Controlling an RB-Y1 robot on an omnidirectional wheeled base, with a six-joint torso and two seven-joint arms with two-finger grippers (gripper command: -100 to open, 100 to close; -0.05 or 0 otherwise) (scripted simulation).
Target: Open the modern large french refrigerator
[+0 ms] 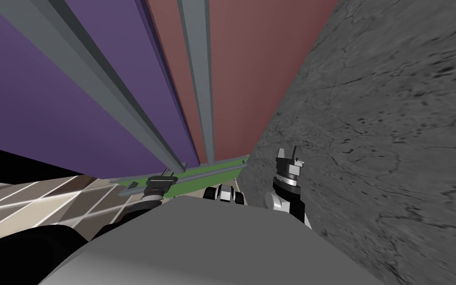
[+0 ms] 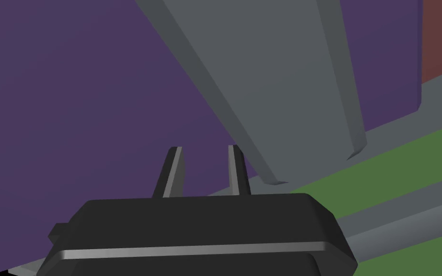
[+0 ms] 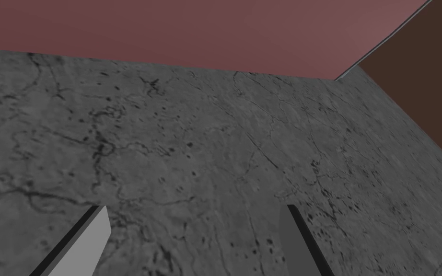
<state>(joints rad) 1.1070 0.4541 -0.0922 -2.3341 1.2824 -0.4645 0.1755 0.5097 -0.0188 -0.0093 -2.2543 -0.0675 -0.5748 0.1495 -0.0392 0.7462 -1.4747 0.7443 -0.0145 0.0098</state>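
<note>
The refrigerator's purple door (image 1: 64,84) and maroon door (image 1: 251,69) fill the head view from 10 to 12 o'clock, each with a long grey handle (image 2: 273,72), above a green drawer front (image 1: 207,171). The left gripper (image 2: 205,167) sits at about 11 o'clock from the chest, just beside the purple door's handle at its lower end, its fingers (image 2: 174,168) drawn narrow with nothing between them. The right gripper (image 1: 289,157), at 1 o'clock, faces the grey mottled wall (image 1: 395,123) with its fingers (image 3: 88,239) spread wide and empty.
</note>
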